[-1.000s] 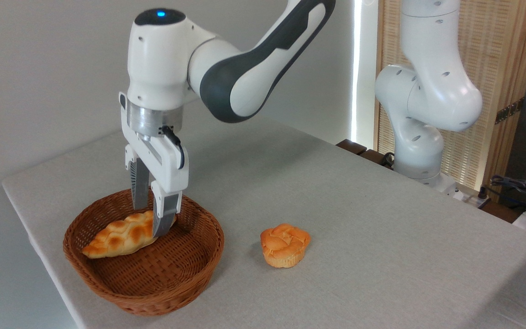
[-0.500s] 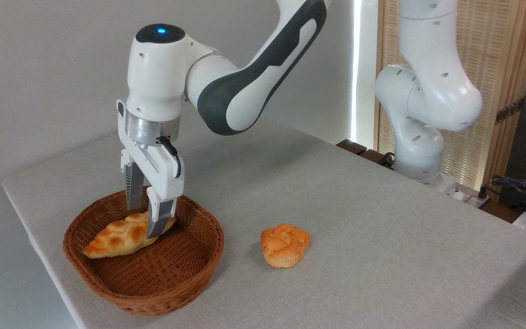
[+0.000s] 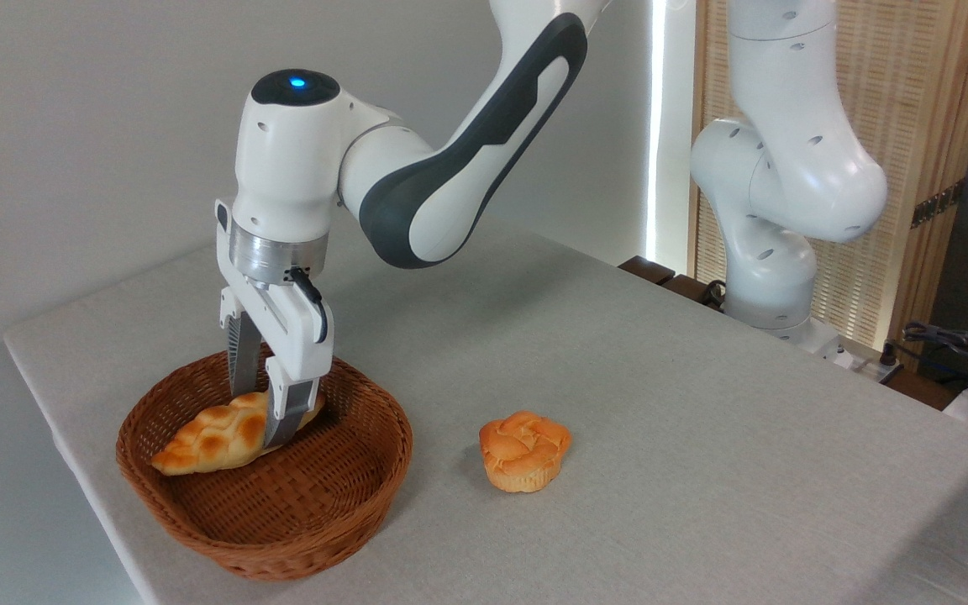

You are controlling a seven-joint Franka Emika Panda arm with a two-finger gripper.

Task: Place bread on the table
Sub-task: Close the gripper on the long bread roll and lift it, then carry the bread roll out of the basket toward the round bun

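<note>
Two fingers astride the loaf

Nearest the camera sits the wicker basket (image 3: 282,521), and inside it lies the bread (image 3: 219,437), its pointed end aimed left. My gripper (image 3: 259,416) reaches down into the basket with jaws parted, one finger in front of the loaf's right part, the other behind it. Whether they press it, I cannot tell. Right of the basket a small bun (image 3: 524,450) rests on the table (image 3: 660,378).

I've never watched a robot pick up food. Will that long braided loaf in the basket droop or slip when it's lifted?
Probably little droop: the bread holds its braided, pointed shape lying in the basket. It may tilt, since the gripper straddles it nearer the right end, leaving the longer left part unsupported. Its lumpy crust looks glossy, so some slipping between the thin fingers seems possible.
</note>
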